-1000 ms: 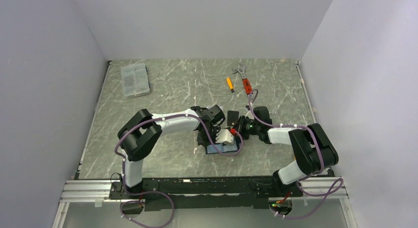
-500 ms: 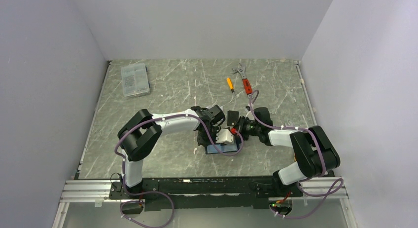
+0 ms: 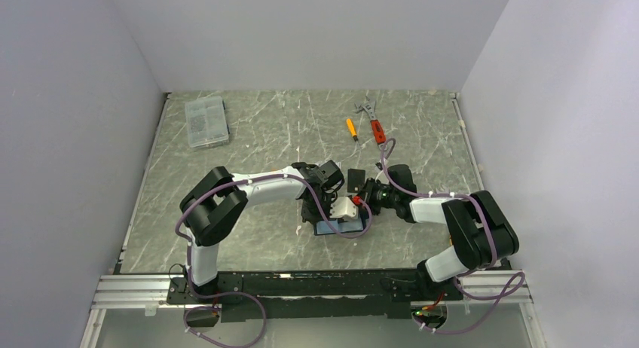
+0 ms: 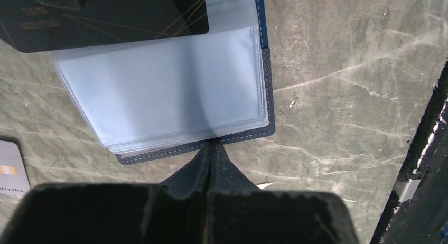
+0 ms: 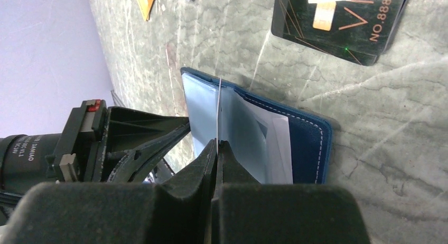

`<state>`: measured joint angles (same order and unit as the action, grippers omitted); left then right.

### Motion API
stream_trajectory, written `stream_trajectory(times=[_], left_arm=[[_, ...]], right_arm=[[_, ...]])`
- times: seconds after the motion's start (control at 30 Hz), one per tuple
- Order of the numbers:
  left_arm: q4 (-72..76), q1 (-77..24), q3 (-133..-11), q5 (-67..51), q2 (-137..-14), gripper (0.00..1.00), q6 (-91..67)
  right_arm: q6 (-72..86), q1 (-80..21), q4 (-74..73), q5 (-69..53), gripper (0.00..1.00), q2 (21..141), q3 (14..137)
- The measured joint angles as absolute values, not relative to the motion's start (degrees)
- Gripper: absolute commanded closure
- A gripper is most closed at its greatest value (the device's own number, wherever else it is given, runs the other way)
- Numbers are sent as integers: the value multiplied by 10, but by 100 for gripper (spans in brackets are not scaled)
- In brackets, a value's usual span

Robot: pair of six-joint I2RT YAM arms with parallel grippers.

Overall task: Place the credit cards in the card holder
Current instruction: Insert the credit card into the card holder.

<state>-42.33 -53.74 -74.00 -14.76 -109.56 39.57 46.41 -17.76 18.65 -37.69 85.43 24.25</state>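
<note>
The card holder [image 4: 248,135] is a navy wallet lying open on the table, its clear sleeves [image 4: 169,85] showing; it also appears in the top view [image 3: 343,227]. My left gripper [image 4: 212,147] is shut, with its tips against the holder's near edge. My right gripper [image 5: 217,143] is shut on one thin pale sleeve leaf [image 5: 218,106] of the card holder [image 5: 306,143] and holds it upright, edge-on. A black credit card [image 5: 338,22] lies beyond the holder and also shows in the left wrist view [image 4: 105,17]. An orange card [image 5: 143,1] and a silvery card [image 4: 10,172] lie nearby.
A clear grey compartment box [image 3: 206,122] stands at the back left. A small orange tool [image 3: 351,128] and a red-handled wrench [image 3: 374,122] lie at the back right. The table's dark edge rail [image 4: 422,170] runs close in front of the holder.
</note>
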Motion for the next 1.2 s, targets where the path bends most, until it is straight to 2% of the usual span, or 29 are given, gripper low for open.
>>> stream_trajectory(times=[1.2], left_arm=[[-428,-544,-744,-136,-1097,100,396]], right_arm=[[498,-177,289,-430,100,903,197]])
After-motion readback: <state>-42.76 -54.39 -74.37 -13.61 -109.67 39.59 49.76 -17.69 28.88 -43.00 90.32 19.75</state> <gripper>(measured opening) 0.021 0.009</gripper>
